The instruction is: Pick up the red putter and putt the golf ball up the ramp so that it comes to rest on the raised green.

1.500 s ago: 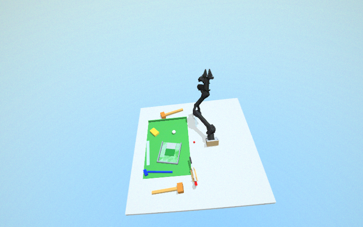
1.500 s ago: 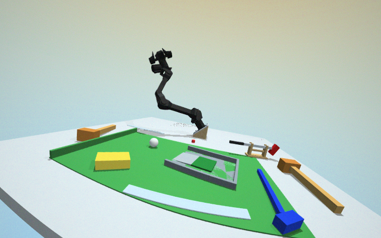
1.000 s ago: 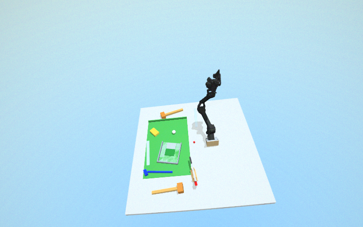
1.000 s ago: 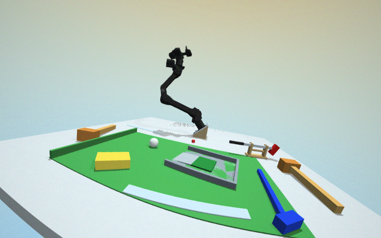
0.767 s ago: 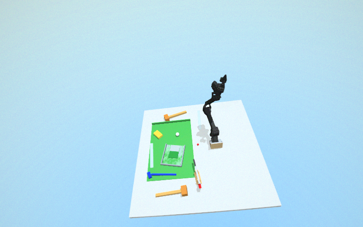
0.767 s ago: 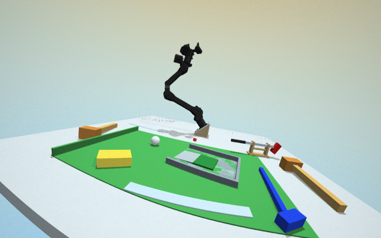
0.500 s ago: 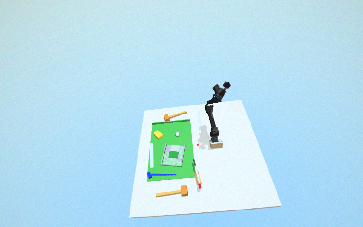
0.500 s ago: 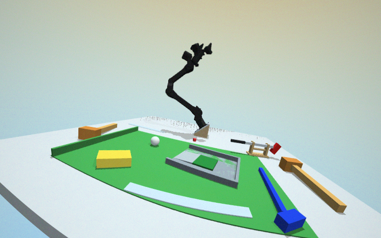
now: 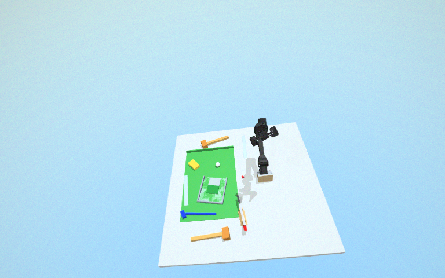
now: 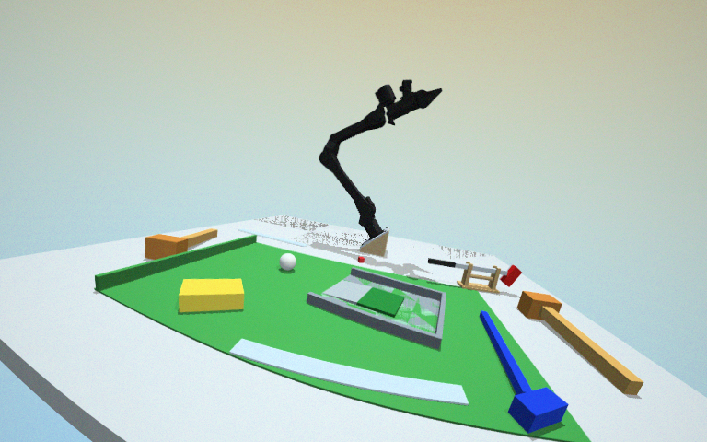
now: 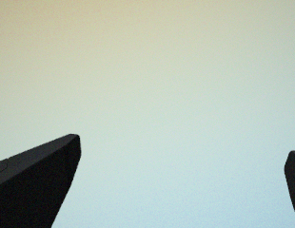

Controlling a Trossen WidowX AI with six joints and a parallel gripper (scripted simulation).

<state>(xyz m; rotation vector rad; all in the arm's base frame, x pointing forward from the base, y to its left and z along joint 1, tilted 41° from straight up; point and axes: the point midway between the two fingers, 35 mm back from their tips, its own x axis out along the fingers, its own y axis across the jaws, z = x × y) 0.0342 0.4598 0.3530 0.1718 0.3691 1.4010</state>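
Work on the putt is all ahead of me: the red putter [image 9: 242,216] [image 10: 461,266] is not in my grasp, and the golf ball [image 9: 217,164] [image 10: 287,261] is off the raised green [image 9: 212,189] [image 10: 382,301]. Picking up, lining up and stroking all remain.

My gripper [image 9: 263,136] [image 10: 441,90] [image 11: 187,155] is spread about as wide as it goes, with nothing between its fingers. I hold it high above the table, touching nothing, and the wrist view shows only background beyond the fingertips.

Down between my base and the ramp [image 9: 214,181] [image 10: 343,287] sits a small red marker [image 9: 242,176] [image 10: 361,259]. The putter rests across a wooden stand [image 9: 244,216] [image 10: 478,286] past the ramp's walled end, on my base's side; its dark grip points back towards the ramp's side, its red head away. I judge that the next move is to swing over and lower onto that grip.

The ball lies before the ramp's open end. Farther out, a yellow block [image 9: 193,164] [image 10: 211,296] sits diagonally off that end, and a blue putter [image 9: 199,213] [image 10: 503,350] lies behind the walled end; mistaking it for mine would spoil the task.
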